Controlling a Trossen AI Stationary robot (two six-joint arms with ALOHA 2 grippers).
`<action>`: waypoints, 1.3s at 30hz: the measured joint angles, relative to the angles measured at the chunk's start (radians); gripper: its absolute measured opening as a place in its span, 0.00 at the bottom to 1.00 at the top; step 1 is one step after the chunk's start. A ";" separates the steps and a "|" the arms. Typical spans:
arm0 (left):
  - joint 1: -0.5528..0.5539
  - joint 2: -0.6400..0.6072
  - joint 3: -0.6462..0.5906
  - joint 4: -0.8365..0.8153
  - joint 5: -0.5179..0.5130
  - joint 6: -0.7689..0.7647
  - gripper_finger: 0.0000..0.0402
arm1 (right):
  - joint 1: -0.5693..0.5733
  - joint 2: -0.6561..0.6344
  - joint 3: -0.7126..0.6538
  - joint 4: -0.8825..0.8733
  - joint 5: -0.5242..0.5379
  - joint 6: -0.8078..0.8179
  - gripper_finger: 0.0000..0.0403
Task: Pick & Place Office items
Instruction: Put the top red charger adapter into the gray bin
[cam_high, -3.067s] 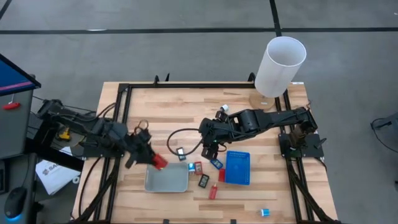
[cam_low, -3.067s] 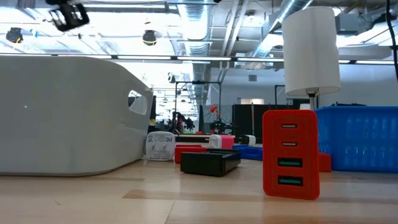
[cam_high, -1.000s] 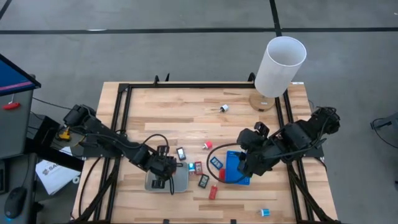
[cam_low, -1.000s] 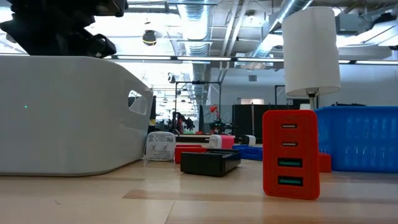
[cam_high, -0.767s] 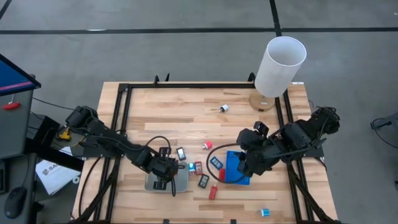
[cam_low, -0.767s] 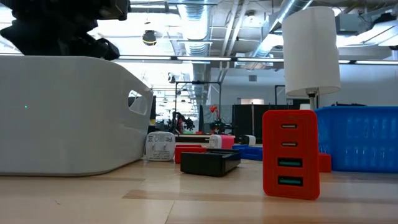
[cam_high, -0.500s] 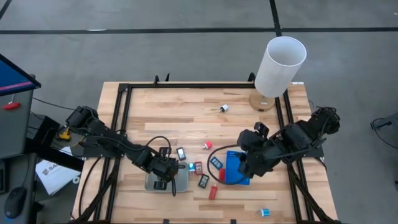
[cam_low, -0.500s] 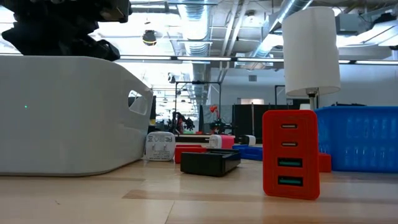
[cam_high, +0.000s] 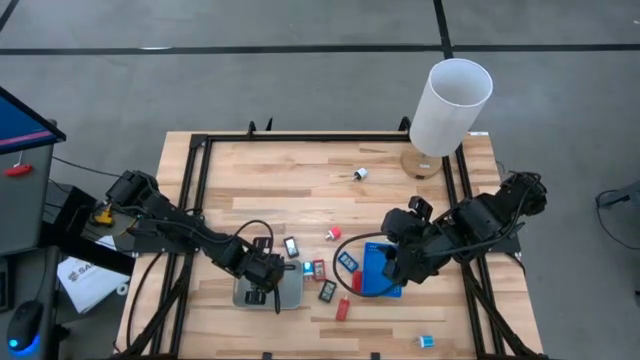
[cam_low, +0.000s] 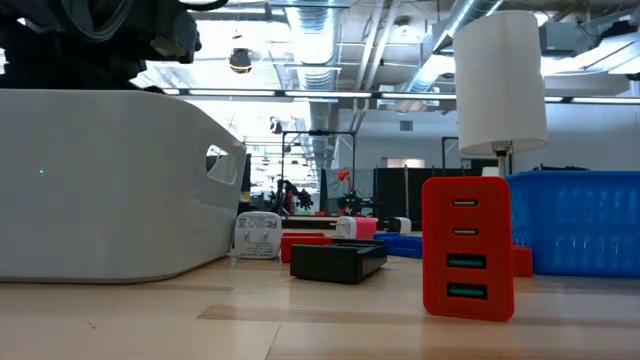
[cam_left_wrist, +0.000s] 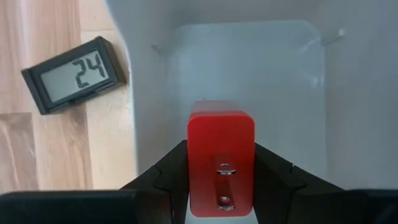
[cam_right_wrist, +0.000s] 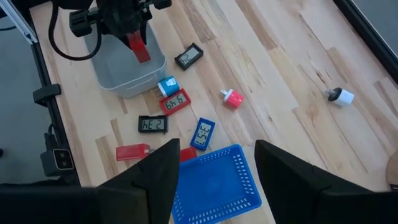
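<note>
From above, my left pincer (cam_high: 262, 283) hides most of the grey tray (cam_high: 291, 293); in the level view that tray's wall blocks everything behind it. My left pincer is clenched on a red block (cam_left_wrist: 221, 158), held over the tray's pale floor. A black clock (cam_left_wrist: 74, 74) reading 24 lies just outside the tray wall. Right of the tray, on the wooden tabletop (cam_high: 300, 180), sit more small clocks and red pieces. My right pincer (cam_right_wrist: 216, 167) hangs with fingers parted, holding nothing, above the blue tray (cam_right_wrist: 216, 185). A white cylinder (cam_high: 449, 106) stands far beyond the grey tray.
</note>
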 joint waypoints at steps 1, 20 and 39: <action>0.000 0.000 -0.005 0.011 0.000 -0.006 0.31 | 0.000 0.000 0.000 0.000 0.000 0.000 0.50; 0.001 0.000 -0.022 0.039 0.006 -0.003 0.32 | 0.000 0.000 0.000 0.001 0.000 0.008 0.50; 0.001 0.000 -0.022 0.051 0.006 -0.006 0.37 | -0.001 0.000 0.000 0.002 0.000 0.010 0.50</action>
